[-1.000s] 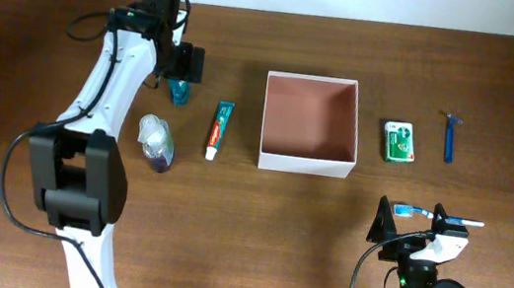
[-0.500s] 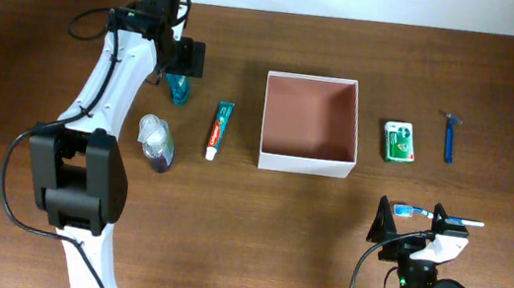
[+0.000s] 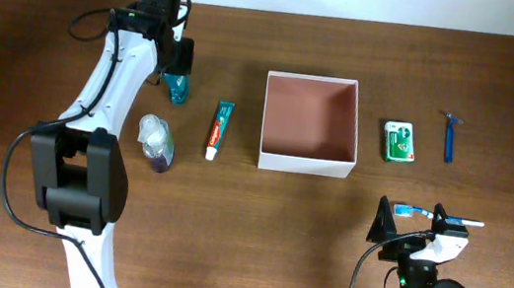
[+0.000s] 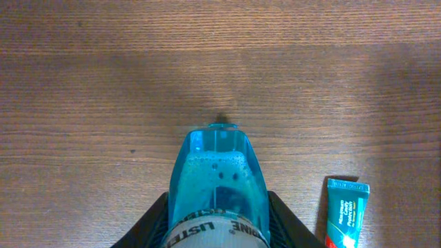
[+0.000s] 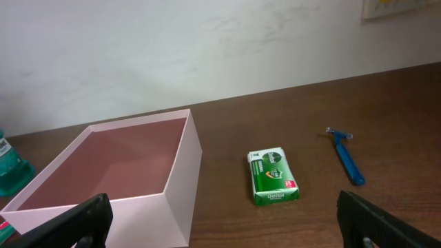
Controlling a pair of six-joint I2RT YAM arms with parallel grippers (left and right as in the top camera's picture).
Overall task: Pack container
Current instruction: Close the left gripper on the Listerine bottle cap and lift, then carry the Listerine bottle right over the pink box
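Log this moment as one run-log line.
left gripper: closed on mouthwash bottle | right gripper: open | container: empty

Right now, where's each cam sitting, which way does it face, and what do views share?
Overhead: above the table, looking down at a slant; left arm and right arm show.
Left wrist: on the left arm, looking down at the bottle; left pincer grips it.
Right wrist: low, facing the wall across the box; open right pincer at the bottom corners.
Shared: box in overhead and right wrist; bottle in overhead and left wrist.
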